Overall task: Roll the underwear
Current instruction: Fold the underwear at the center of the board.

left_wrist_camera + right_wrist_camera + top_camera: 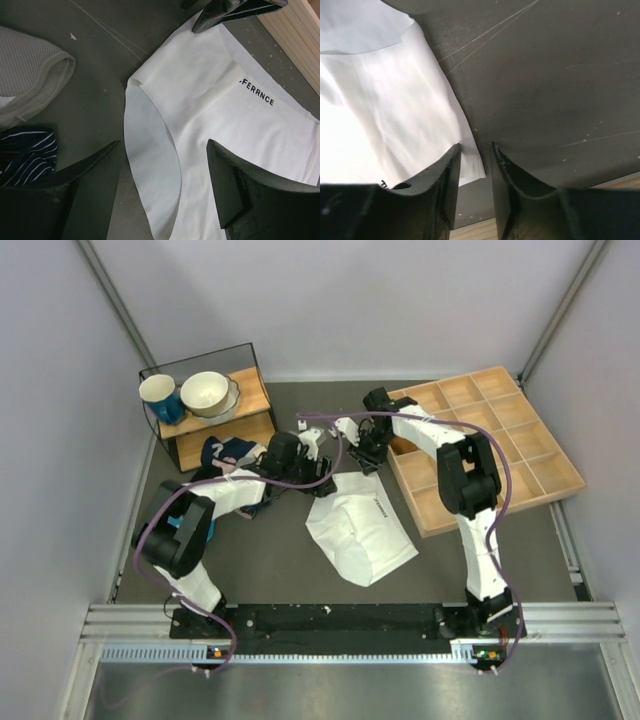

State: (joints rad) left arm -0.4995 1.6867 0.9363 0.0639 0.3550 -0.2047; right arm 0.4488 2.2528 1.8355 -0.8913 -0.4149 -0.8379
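The white underwear (360, 527) lies flat on the dark table, with black lettering on its waistband (256, 93). My left gripper (322, 466) hovers over its far left edge with jaws wide open and empty (162, 167). My right gripper (366, 456) is at the far corner of the underwear. In the right wrist view its jaws (476, 165) stand a narrow gap apart, with the cloth's corner (472, 167) lying between them, not pinched. The right gripper's fingers (235, 11) also show at the top of the left wrist view.
A wooden compartment tray (520, 430) lies at the right, its edge close to the underwear (300, 40). A shelf box (250, 400) with a blue cup and a bowl stands at the back left. Other garments lie beside it (225, 452), grey (30, 75) and navy striped (25, 155).
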